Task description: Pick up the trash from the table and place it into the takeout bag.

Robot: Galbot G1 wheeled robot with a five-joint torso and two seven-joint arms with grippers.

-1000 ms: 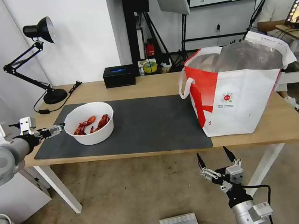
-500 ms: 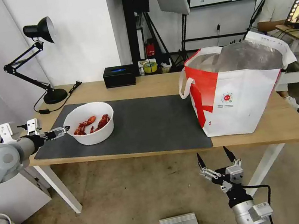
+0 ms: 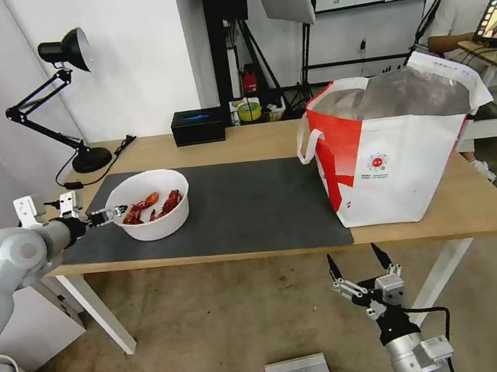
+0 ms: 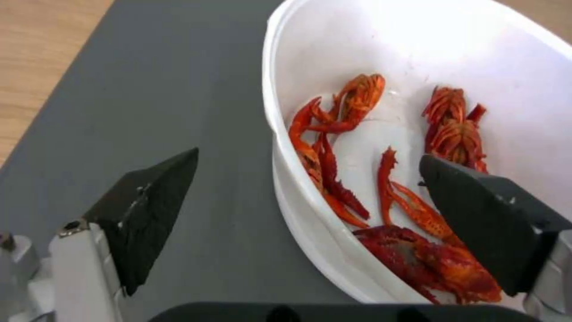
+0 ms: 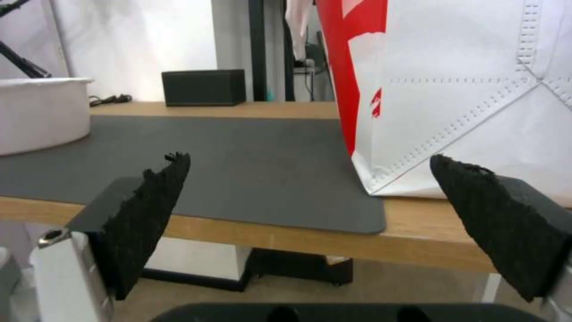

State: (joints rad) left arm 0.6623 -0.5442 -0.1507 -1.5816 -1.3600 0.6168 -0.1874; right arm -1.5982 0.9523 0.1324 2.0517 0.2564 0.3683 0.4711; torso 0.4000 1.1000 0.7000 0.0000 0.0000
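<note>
While my left pincer (image 3: pixel 116 213) straddles the rim of the crayfish bowl (image 3: pixel 151 214) with its fingers spread, the bowl sits on the dark mat (image 3: pixel 246 211). My right pincer (image 3: pixel 362 265) hangs open slightly above the level of the surface (image 3: pixel 455 222), near the takeout bag (image 3: pixel 394 150).

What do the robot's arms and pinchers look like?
Both arms are smooth grey tubes. The left gripper has white brackets behind black fingers. The right gripper has two pointed black fingers with rough pads, silver metal parts and a black cable.
</note>
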